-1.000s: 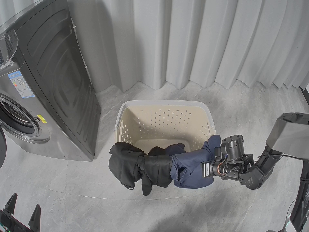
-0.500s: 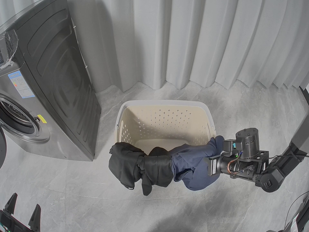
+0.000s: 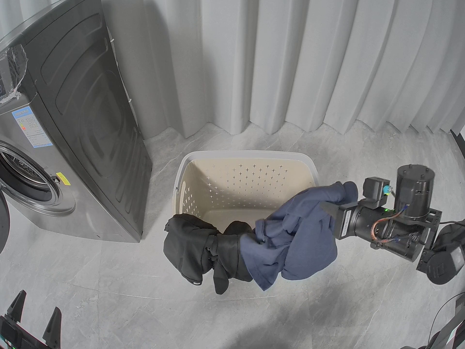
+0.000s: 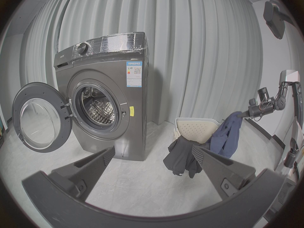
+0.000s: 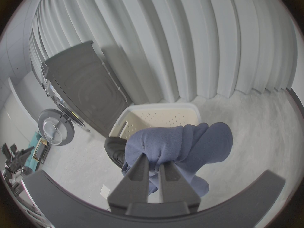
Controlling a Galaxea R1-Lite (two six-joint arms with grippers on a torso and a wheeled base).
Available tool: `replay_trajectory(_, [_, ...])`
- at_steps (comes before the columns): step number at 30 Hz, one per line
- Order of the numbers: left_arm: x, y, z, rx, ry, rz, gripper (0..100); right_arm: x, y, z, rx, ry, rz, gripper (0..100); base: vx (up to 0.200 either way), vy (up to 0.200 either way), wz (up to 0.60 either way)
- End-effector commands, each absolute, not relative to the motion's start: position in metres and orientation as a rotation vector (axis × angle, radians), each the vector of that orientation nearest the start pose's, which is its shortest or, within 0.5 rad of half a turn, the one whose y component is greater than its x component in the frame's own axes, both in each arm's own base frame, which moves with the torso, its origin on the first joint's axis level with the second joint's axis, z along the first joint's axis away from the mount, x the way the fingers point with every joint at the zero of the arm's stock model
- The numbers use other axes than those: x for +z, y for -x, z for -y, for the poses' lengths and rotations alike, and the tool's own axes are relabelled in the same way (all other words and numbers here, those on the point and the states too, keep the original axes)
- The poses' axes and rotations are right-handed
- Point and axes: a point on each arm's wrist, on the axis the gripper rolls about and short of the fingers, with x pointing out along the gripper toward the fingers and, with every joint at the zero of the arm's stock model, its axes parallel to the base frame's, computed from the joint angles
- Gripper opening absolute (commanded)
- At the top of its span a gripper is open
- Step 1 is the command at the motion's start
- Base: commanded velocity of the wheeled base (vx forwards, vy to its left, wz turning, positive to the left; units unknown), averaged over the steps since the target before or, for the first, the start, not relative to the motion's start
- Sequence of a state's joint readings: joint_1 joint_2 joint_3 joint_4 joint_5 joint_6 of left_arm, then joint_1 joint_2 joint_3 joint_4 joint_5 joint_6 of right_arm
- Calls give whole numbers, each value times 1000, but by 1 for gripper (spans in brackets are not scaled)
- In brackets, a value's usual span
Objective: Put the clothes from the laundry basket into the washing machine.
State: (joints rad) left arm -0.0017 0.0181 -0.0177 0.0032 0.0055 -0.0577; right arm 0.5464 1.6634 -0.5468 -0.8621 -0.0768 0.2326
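A cream laundry basket (image 3: 247, 157) stands on the floor in front of me. My right gripper (image 3: 328, 209) is shut on a navy blue garment (image 3: 295, 231), held up over the basket's near right corner; in the right wrist view the blue garment (image 5: 177, 144) bunches around the closed fingers (image 5: 141, 171). A black garment (image 3: 206, 250) hangs over the basket's near rim. The grey washing machine (image 3: 63, 136) stands at the left with its door (image 4: 39, 117) swung open and the drum (image 4: 96, 106) visible. My left gripper (image 3: 33, 316) sits low at the near left, open and holding nothing.
White curtains (image 3: 300, 49) hang behind the basket and the machine. Pale tiled floor (image 3: 145, 306) spreads between me, the machine and the basket. The open door juts out from the machine's front.
The right gripper has risen and drawn to the right with the blue garment, pulling it up off the basket's rim. The black garment and the left gripper stayed put.
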Motion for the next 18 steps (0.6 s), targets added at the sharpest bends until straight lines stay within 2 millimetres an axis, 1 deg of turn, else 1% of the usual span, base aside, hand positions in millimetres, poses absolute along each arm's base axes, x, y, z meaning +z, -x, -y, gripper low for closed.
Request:
replay_trajectory(1, [76, 22, 0, 5, 57, -9, 100, 195, -209, -123, 454, -198, -126, 0, 0, 0, 0])
replay_trajectory(6, [76, 22, 0, 5, 57, -11, 100, 215, -190, -114, 483, -222, -37, 0, 0, 0, 0])
replay_trajectory(7, [76, 22, 0, 5, 57, -12, 100, 220, -183, -111, 490, -230, -13, 0, 0, 0, 0])
replay_trajectory(9, [76, 22, 0, 5, 55, -11, 100, 227, -179, -109, 504, -231, 16, 0, 0, 0, 0])
replay_trajectory(12, [76, 22, 0, 5, 55, -11, 100, 232, -175, -108, 512, -205, 48, 0, 0, 0, 0])
replay_trajectory(15, [76, 22, 0, 3, 55, -11, 100, 243, -171, -107, 523, -215, 105, 0, 0, 0, 0])
replay_trajectory(16, [76, 22, 0, 3, 55, -11, 100, 243, -171, -107, 523, -215, 105, 0, 0, 0, 0])
replay_trajectory(17, [76, 22, 0, 3, 54, -11, 100, 247, -166, -107, 550, -221, 134, 0, 0, 0, 0])
replay_trajectory(18, [76, 22, 0, 2, 54, -11, 100, 249, -163, -107, 568, -221, 142, 0, -200, 0, 0])
